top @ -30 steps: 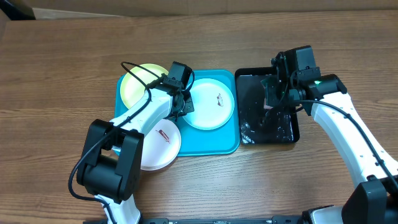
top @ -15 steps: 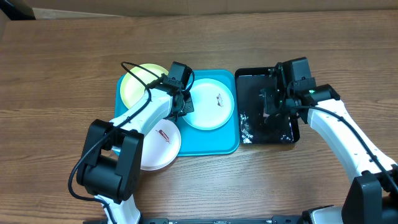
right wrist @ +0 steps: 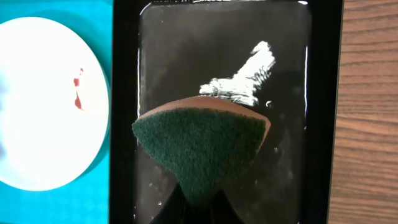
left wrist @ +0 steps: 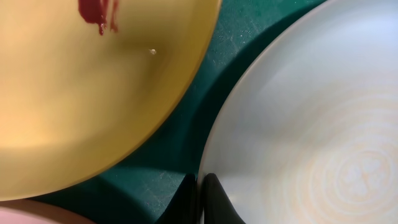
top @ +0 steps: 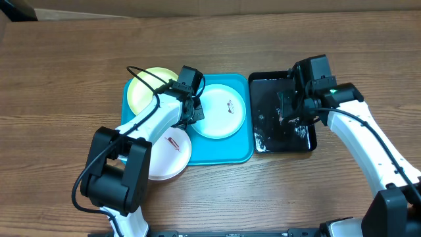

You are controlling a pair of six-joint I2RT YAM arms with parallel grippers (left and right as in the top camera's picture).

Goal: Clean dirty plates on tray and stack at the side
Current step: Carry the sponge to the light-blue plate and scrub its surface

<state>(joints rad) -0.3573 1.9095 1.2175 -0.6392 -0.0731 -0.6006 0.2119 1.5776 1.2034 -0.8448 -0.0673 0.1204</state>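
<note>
Task is sitting at its start: no plate is showing as cleaned and nothing is stacking up at the side. All three plates are lying on or at the blue tray (top: 223,150). The yellow-green plate (top: 146,89) is occupying the far left corner, the pale blue plate (top: 220,118) the right half, and the white plate (top: 164,161) is overhanging the near left edge onto the table (top: 66,79). Each is carrying a reddish smudge, so all three are waiting for wiping. The left gripper (left wrist: 200,186) is sitting at the left rim of the pale blue plate. Its jaws are drawn almost together on that rim, and I am reading this as a pinch steadying the plate, though the wrist view is showing only the fingertips. The right gripper (right wrist: 194,202) is clamping a sponge (right wrist: 202,146), green scrub face toward the camera, over the wet black tray (right wrist: 180,56) beside the blue one. A streak of light (right wrist: 242,78) is glinting just beyond the sponge. Judgement: the sponge is being wetted or loaded. Remaining are carrying it across to the pale blue plate, scrubbing, repeating for the other two plates, then stacking all three beside the tray.
</note>
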